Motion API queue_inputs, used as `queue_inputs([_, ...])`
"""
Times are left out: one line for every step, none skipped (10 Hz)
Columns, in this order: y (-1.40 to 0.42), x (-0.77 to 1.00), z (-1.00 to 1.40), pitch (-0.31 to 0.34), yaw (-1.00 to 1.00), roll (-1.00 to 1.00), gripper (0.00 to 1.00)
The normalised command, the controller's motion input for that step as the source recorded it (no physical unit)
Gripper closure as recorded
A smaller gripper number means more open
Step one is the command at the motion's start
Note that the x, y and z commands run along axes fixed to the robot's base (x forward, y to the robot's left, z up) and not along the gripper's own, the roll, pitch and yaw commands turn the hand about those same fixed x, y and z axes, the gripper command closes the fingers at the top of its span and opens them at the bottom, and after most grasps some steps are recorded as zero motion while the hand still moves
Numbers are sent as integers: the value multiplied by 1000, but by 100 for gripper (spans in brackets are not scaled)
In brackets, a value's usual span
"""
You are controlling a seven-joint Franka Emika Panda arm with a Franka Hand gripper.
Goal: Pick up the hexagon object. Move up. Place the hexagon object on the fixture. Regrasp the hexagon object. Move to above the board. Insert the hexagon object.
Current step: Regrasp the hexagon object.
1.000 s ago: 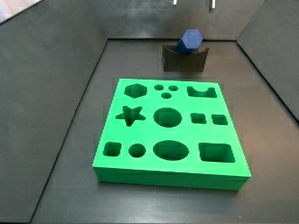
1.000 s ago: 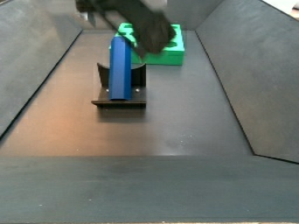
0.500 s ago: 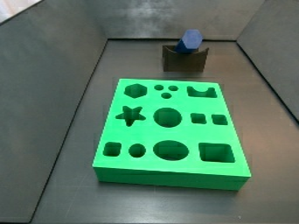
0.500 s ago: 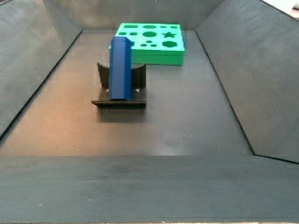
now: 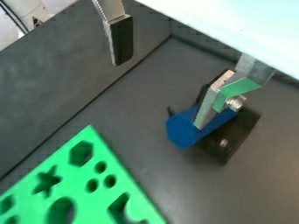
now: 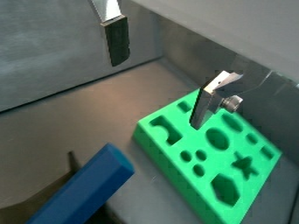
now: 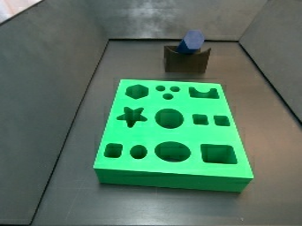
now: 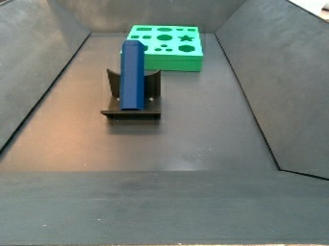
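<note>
**Desk:** Where does the hexagon object (image 8: 133, 70) sit?

**Photographer:** On the fixture (image 8: 133, 108). In a side view it leans in the dark bracket, long and blue, its upper end toward twelve o'clock and the base plate showing at six o'clock beneath it. In a side view from the opposite end, only the hexagon object's (image 7: 192, 41) blue end face shows, poking above the notch of the fixture (image 7: 186, 59) at twelve o'clock of the board (image 7: 174, 134).

**Desk:** How does the piece look?

**Photographer:** A saturated blue prism with flat facets, clean edges and a matte surface. In a wrist view the hexagon object (image 5: 184, 129) shows a pale-edged end face, with the fixture (image 5: 229, 140) dark behind it. In a wrist view from the other camera the hexagon object (image 6: 87, 182) fills the near corner as a broad blue slab, one facet lit brighter than the next.

**Desk:** And the gripper?

**Photographer:** The gripper (image 5: 176, 64) hangs above the floor, clear of the rod, and is outside both side views. Its fingers (image 5: 119, 37) stand spread wide, silver plates with dark pads, nothing between them. The same wide gap shows in the other wrist picture, gripper (image 6: 159, 72) over the grey floor with the board (image 6: 212, 150) bright green beyond.

**Desk:** The board itself?

**Photographer:** Well apart from the fixture, flat on the floor, its star, hexagon, circle, square and oval holes all open.
</note>
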Motion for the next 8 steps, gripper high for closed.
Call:
queue_inputs([-23,-29,15,-16,17,1000,0])
queue_inputs([-20,-23,8,-19,17,1000,0])
queue_inputs([-21,-9,8,-26,18,1000,0])
queue_inputs([-19,-5,10,-29,19,1000,0])
queue_inputs([-18,-6,8,-28,20,1000,0])
queue_inputs([-17,-4,7,-23,20,1000,0])
queue_inputs([-20,2,5,-17,22,1000,0])
queue_inputs([-24,9,4,-12,22,1000,0])
